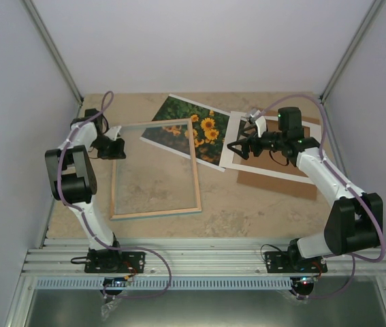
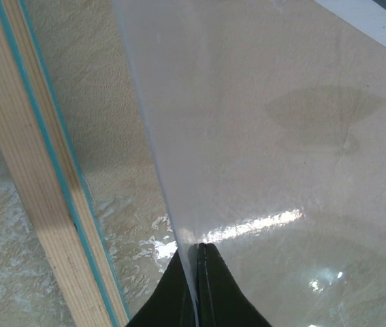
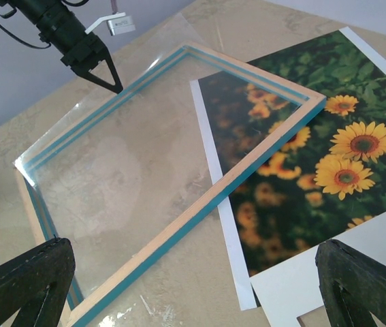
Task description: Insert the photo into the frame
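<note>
- Photo (image 1: 206, 128) lies flat at upper centre of the top view, its left part under the frame (image 1: 197, 174).
- Left gripper (image 1: 122, 145) is clamped on the pane (image 2: 267, 136) edge; right gripper (image 1: 233, 148) hangs with jaws wide apart, empty.
- Likely step: opening the frame; next, the right gripper must pinch the photo's thin edge.

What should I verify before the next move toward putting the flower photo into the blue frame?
1. Left gripper jaws shut on thin clear pane: ok.
2. Right gripper jaws open, empty: ok.
3. Rectangular sunflower photo free of light-wood, blue-edged frame: not ok, frame corner covers it.
4. White cut-out mat off the photo: not ok, overlaps its edge.
5. Pane fully out of frame: not ok.
</note>
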Robot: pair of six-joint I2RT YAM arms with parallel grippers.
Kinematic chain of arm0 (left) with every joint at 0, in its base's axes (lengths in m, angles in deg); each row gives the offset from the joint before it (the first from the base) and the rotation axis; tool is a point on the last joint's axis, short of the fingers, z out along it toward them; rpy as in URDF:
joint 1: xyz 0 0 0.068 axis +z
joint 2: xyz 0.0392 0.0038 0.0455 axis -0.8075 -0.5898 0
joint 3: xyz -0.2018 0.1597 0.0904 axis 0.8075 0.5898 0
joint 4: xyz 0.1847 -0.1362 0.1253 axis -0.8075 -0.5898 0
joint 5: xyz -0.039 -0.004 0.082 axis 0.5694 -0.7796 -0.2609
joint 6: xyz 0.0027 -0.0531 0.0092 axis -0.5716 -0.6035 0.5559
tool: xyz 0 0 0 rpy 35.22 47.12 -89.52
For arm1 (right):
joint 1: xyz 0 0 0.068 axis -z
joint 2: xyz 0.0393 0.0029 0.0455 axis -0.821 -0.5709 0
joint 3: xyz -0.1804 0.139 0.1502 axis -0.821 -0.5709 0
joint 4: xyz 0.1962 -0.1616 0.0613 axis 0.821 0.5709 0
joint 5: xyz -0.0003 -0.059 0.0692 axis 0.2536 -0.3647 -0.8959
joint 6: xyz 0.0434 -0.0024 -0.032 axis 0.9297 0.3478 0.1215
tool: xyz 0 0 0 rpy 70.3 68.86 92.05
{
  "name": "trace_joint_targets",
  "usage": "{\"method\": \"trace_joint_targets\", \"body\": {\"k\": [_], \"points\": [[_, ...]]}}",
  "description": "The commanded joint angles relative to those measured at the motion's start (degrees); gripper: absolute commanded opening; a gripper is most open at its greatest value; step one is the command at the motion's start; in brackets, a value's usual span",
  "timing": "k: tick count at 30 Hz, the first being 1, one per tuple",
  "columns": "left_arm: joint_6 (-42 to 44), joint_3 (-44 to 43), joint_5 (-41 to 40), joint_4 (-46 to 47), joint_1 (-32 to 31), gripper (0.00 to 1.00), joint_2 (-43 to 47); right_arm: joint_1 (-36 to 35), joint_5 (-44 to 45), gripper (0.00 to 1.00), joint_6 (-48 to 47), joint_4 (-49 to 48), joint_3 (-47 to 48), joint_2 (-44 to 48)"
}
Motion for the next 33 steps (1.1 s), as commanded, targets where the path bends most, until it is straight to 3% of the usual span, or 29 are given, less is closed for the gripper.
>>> {"method": "trace_joint_targets", "body": {"k": [1,12,33], "points": [[-0.34,0.01,-3.73,-1.63,0.13,0.0,-1.78,-0.33,0.51,0.98,-0.24,-1.47,-0.95,1.12],[-0.09,-1.49,-2.17,-3.12,0.12,0.0,-3.32,-0.32,0.46,0.98,-0.11,-1.55,-1.04,1.05],[-3.7,-8.56,13.53,-13.47,0.17,0.0,-4.08,-0.33,0.46,0.98,-0.01,-1.58,-1.05,1.24]]}}
